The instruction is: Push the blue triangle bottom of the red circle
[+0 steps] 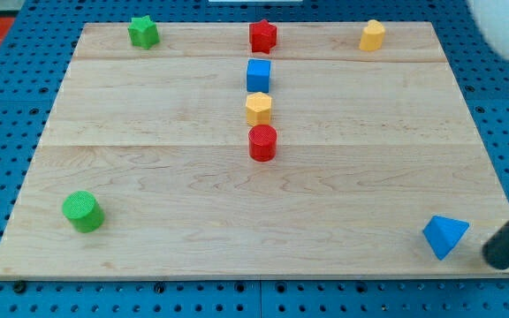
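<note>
Blue triangle (444, 236) sits near worktop (148, 177) bottom-right corner, well apart from red circle (262, 142) at centre. No hand on arm, only rod; my tip (499, 260) just right of triangle, near board edge. Risk: off-centre push spins triangle, slips past tip; long diagonal path drifts off bottom edge.

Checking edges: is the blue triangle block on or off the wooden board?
On: the blue triangle block sits inside the wooden board's bottom-right corner.
</note>
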{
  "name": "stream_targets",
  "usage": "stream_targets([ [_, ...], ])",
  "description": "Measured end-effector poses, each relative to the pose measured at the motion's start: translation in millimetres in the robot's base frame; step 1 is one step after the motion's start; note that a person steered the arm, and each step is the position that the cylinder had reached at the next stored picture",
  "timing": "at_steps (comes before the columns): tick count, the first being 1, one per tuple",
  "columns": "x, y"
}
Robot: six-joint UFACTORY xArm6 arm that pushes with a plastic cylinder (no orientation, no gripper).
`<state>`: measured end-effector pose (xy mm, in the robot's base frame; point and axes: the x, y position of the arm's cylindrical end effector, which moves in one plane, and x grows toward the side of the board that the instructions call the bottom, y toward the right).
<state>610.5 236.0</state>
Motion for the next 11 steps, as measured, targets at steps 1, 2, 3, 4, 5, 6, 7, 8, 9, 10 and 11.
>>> stream_targets([
  [1, -19, -63],
  [2, -36, -98],
  [3, -26, -41],
  [4, -32, 8],
  [5, -60, -41],
  [6, -40, -109],
  [7, -24, -74],
  [8, -42, -100],
  [9, -73, -145],
  [10, -80, -184],
  [11, -84, -205],
])
